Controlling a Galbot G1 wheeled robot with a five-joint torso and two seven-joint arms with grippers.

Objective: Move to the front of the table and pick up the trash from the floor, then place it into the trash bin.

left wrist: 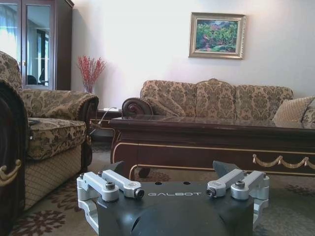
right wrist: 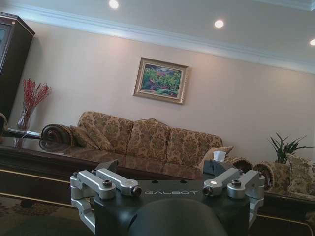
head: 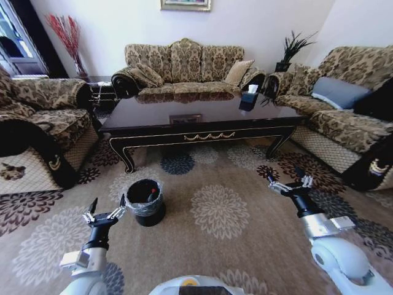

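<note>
Facing the dark glossy wooden coffee table (head: 202, 117), head view: small round black bag-lined trash bin (head: 145, 200) stands on the tan medallion carpet floor (head: 221, 212), something red inside. Left claw (head: 105, 214) beside it, released; right claw (head: 290, 185) released. Left wrist view: left claw (left wrist: 172, 189) spread before the coffee table (left wrist: 211, 140). Right wrist view: right claw (right wrist: 167, 184) spread.

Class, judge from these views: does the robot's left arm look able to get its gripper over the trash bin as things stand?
Probably yes. The left gripper hovers open beside the trash bin, and only bare carpet lies between them. The table stands farther back, out of the way.
</note>
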